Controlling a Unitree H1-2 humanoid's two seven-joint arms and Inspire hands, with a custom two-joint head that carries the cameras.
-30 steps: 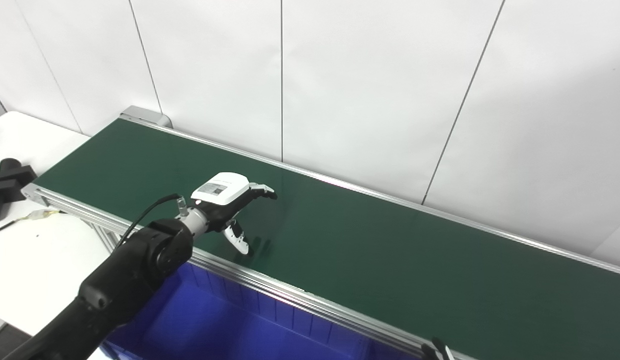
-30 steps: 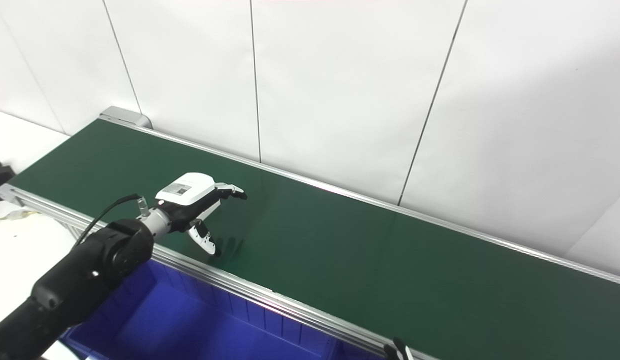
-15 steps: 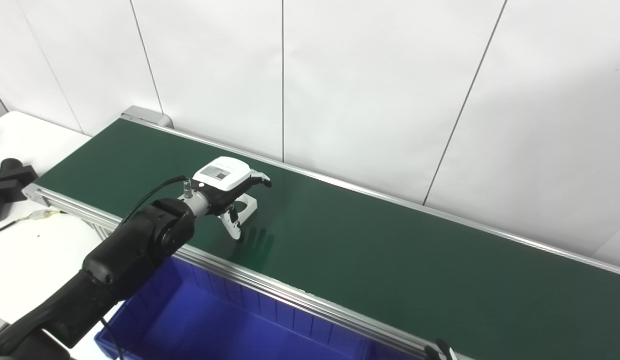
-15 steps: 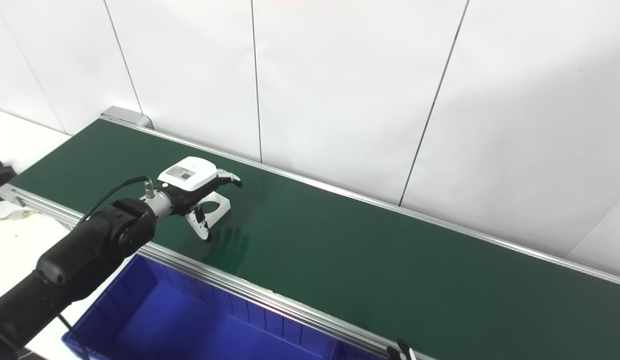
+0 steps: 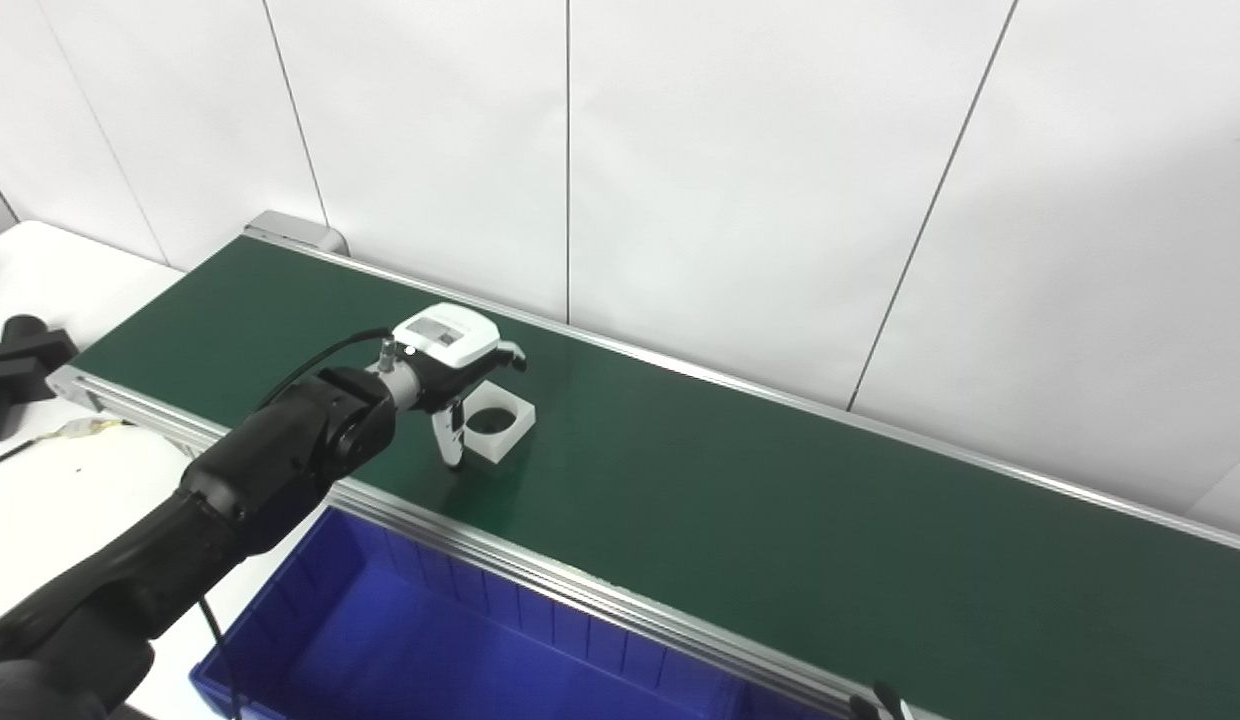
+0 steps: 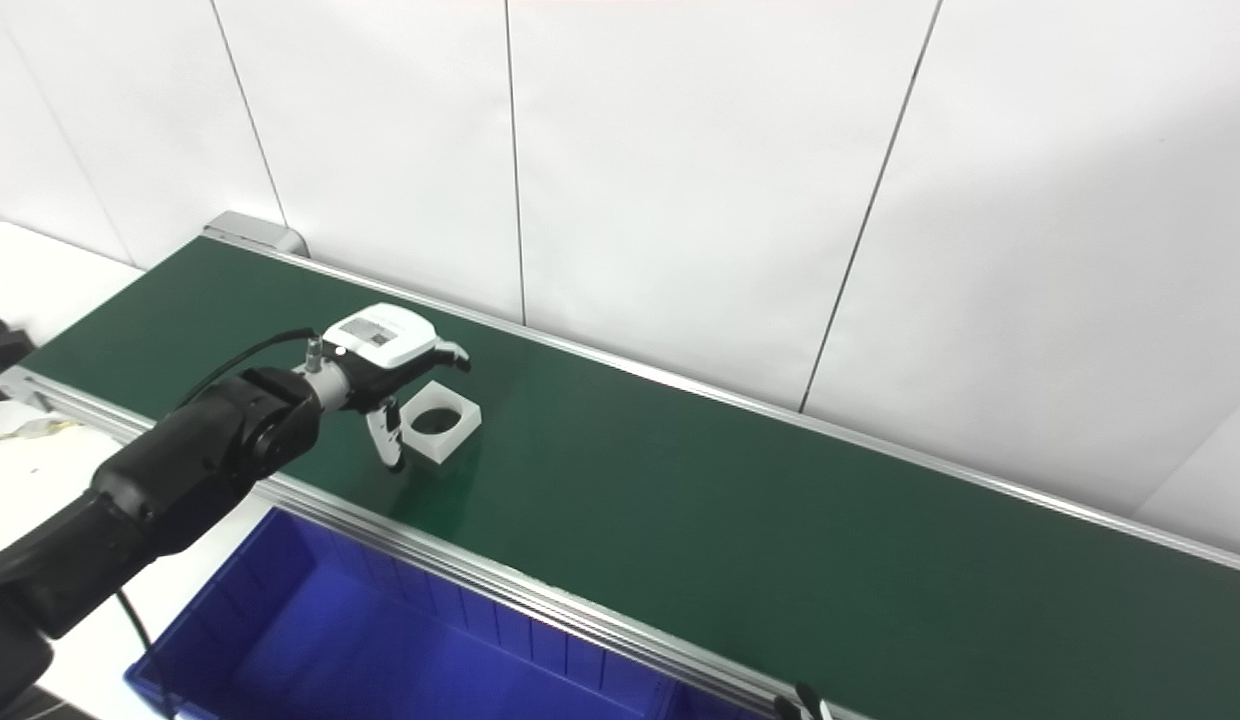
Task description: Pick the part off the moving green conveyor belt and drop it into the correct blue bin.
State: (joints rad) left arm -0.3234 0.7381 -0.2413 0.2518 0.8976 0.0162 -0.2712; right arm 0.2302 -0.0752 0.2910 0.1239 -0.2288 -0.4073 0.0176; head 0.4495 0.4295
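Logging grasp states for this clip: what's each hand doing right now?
Left hand: open, fingers spread over the white square part on the belt, not gripping it.
Right hand: only a sliver at the bottom edge; cannot tell.

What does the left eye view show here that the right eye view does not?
Only the left eye view shows the black bracket-like object whole on the white table at far left; the right eye view cuts it to a sliver at the frame edge. Only the right eye view shows more of the wall to the right. Both show the left hand, fingers apart, poised over the white square part with a round hole on the green conveyor belt, the blue bin below, and just a fingertip of the right hand.
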